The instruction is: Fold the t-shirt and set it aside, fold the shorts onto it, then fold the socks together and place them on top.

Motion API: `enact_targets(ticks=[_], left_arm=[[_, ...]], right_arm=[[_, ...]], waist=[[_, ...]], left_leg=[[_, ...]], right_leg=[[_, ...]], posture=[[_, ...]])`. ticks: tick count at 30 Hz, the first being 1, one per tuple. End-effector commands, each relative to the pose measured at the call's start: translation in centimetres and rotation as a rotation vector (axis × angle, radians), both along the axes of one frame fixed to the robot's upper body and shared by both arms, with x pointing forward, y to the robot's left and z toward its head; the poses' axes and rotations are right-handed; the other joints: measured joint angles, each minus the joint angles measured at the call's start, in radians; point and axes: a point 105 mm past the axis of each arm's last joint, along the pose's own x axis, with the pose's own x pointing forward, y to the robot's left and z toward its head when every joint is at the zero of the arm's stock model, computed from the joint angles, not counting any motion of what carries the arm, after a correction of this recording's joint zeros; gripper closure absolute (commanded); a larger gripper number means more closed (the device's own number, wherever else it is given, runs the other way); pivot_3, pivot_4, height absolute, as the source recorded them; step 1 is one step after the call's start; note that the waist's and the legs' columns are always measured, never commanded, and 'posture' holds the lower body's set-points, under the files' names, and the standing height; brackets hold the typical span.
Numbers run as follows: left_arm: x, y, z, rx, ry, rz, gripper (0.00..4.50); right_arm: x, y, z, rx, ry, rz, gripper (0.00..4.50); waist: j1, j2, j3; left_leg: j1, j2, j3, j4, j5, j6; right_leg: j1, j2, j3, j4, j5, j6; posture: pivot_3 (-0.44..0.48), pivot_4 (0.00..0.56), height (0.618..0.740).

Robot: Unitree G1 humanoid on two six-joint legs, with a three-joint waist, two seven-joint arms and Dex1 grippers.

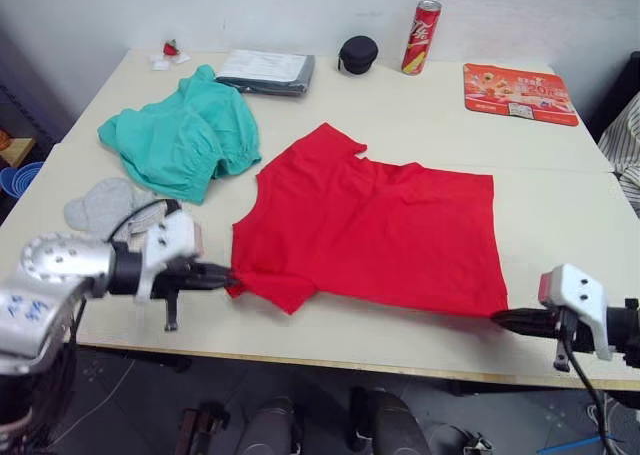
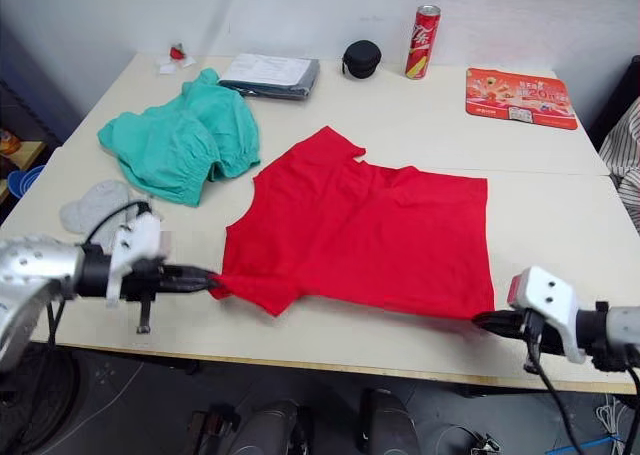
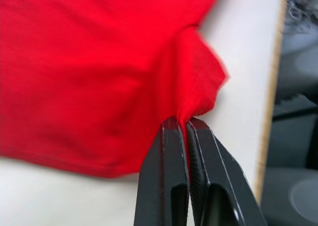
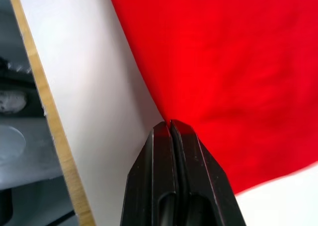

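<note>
T-shirt point(image 1: 375, 225): spread mid-table, near edge pinched by left gripper point(image 3: 186, 122) at sleeve and right gripper point(image 4: 170, 124) at hem corner. Shorts point(image 1: 185, 135) far left; socks point(image 1: 105, 203) beside them. Far edge: grey packet point(image 1: 267, 71), black case point(image 1: 358, 53), can point(image 1: 422, 37), orange pad point(image 1: 518, 92).

Left end effector point(image 1: 222, 273): two slim black fingers on a white housing, silver ribbed forearm with round bolt holes, black cable looping over the wrist. Right end effector point(image 1: 503, 317): same black fingers — white angular housing, small red patch, thin black cable hanging.
</note>
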Motion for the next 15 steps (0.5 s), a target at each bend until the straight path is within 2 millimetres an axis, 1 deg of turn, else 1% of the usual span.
enact_targets(ticks=[1, 6, 7, 9, 11, 15], left_arm=[[1.0, 0.5, -0.4, 0.014, 0.066, 0.003, 4.48], [2.7, 0.7, -1.7, 0.039, 0.123, 0.004, 4.48], [2.9, 0.7, -1.8, 0.041, 0.131, 0.003, 4.48], [2.6, 0.9, -2.1, 0.052, 0.178, -0.017, 4.48], [3.1, 1.0, -2.1, 0.028, 0.197, -0.008, 4.48], [3.8, 1.0, -2.1, 0.0, 0.219, -0.001, 4.48]], right_arm=[[0.7, -0.2, 0.8, 0.028, 0.015, -0.011, 4.5], [2.3, -0.4, 0.1, 0.057, 0.042, -0.036, 4.5], [2.4, -0.4, -0.1, 0.063, 0.05, -0.036, 4.5], [2.5, -0.3, -0.3, 0.057, 0.06, -0.028, 4.5], [3.2, -0.4, -0.4, 0.079, 0.059, -0.052, 4.5], [3.9, -0.6, -0.9, 0.093, 0.072, -0.08, 4.5]], waist=[[-0.001, 0.0, 0.0], [0.001, -0.001, 0.0], [0.001, -0.001, 0.0], [0.001, -0.001, 0.0], [0.001, -0.001, 0.0], [0.001, -0.001, 0.0]], left_leg=[[0.001, 0.0, 0.0, 0.0, 0.0, 0.0], [-0.001, 0.0, 0.002, 0.0, 0.001, 0.001], [-0.001, 0.0, 0.003, 0.001, 0.001, 0.001], [-0.002, 0.0, 0.003, 0.001, 0.001, 0.001], [-0.002, 0.0, 0.003, 0.001, 0.001, 0.001], [-0.002, 0.0, 0.003, 0.002, 0.001, 0.001]], right_leg=[[0.0, 0.0, 0.0, 0.0, 0.0, 0.0], [-0.001, 0.002, 0.0, 0.002, 0.0, 0.0], [-0.001, 0.002, 0.0, 0.002, 0.0, 0.0], [-0.001, 0.002, 0.0, 0.002, 0.0, 0.0], [-0.001, 0.002, 0.0, 0.003, 0.0, 0.0], [-0.001, 0.002, 0.0, 0.003, 0.0, 0.0]], posture=[[0.0, 0.15, 0.74], [0.0, 0.15, 0.74], [0.0, 0.15, 0.74], [0.0, 0.15, 0.74], [0.0, 0.15, 0.74], [0.0, 0.15, 0.74]])
